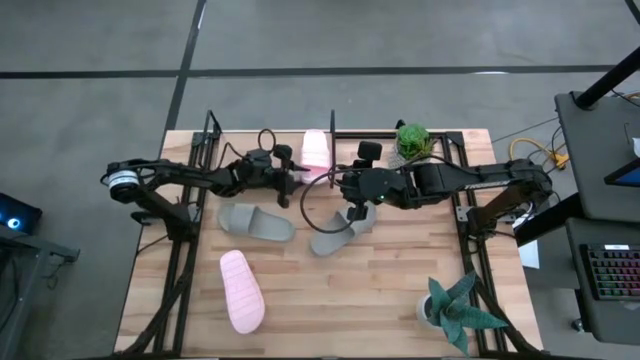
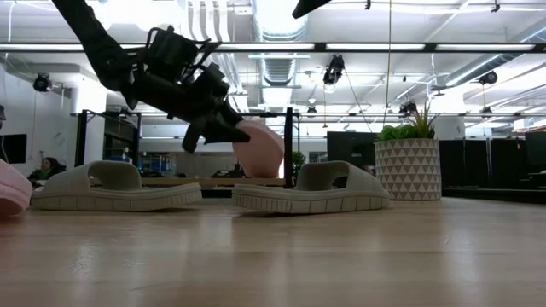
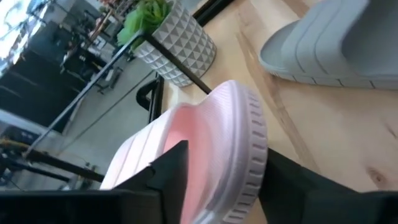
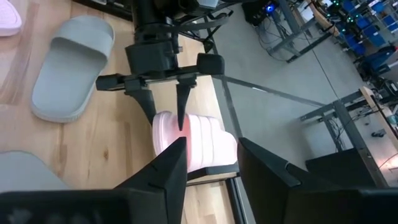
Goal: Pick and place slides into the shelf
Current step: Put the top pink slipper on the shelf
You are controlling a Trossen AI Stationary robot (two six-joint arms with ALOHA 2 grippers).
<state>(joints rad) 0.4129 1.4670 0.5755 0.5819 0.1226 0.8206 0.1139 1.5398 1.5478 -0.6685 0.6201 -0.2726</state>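
A pale pink slide (image 4: pixel 196 144) lies on the shelf (image 4: pixel 208 173) at the table's far edge, strap up. My left gripper (image 4: pixel 166 115) is open at its heel end, one finger over the footbed and one outside the sole. My right gripper (image 4: pixel 211 174) hangs open high above the table, just right of the left one, with nothing between its fingers. Two grey-green slides (image 1: pixel 255 222) (image 1: pixel 335 238) and another pink slide (image 1: pixel 242 290) rest sole-down on the tabletop. My left gripper has its fingers on either side of the pink slide's heel rim (image 3: pixel 252 143), coming level from the table's left. One finger (image 3: pixel 168 171) lies by the footbed, the other (image 3: pixel 286 183) by the sole's outer side. Whether either finger touches the rim, I cannot tell.
A potted plant (image 1: pixel 413 140) stands at the shelf's right end, and a second plant (image 1: pixel 455 310) sits near the table's front right corner. Black frame rods (image 1: pixel 200 180) run along both table sides. A dark cable loop (image 1: pixel 312 210) hangs between the arms.
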